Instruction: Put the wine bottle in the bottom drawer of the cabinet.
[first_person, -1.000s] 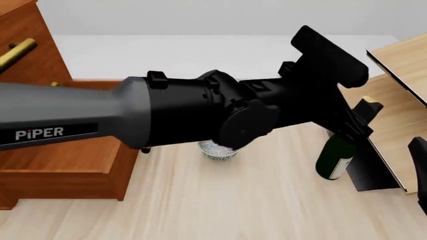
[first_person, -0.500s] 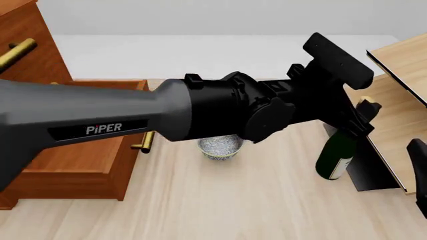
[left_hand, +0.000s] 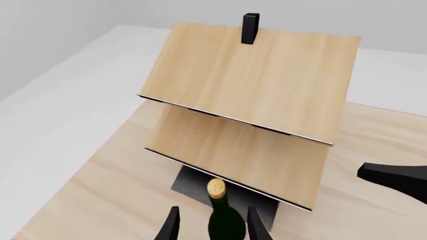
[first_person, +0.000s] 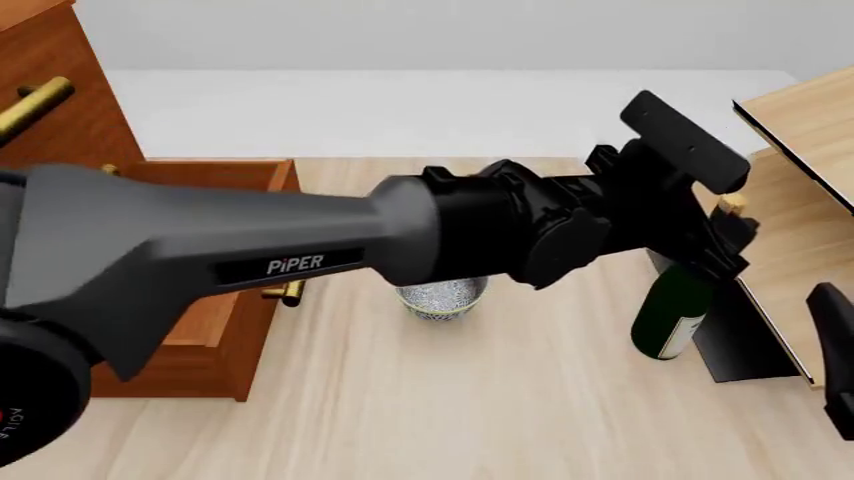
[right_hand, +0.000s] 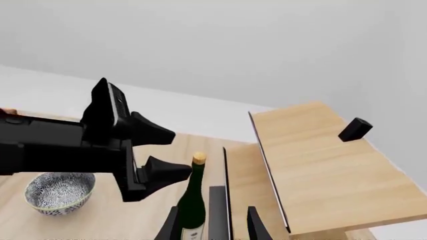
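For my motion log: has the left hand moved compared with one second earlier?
Yes. The left hand advanced rightward, closer to the shelf unit; the wine bottle stays put.

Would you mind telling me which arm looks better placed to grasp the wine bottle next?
Left, probably. The left gripper is open with a finger on each side of the wine bottle, just below its cork. The right gripper is also open and faces the bottle, but seems farther back.
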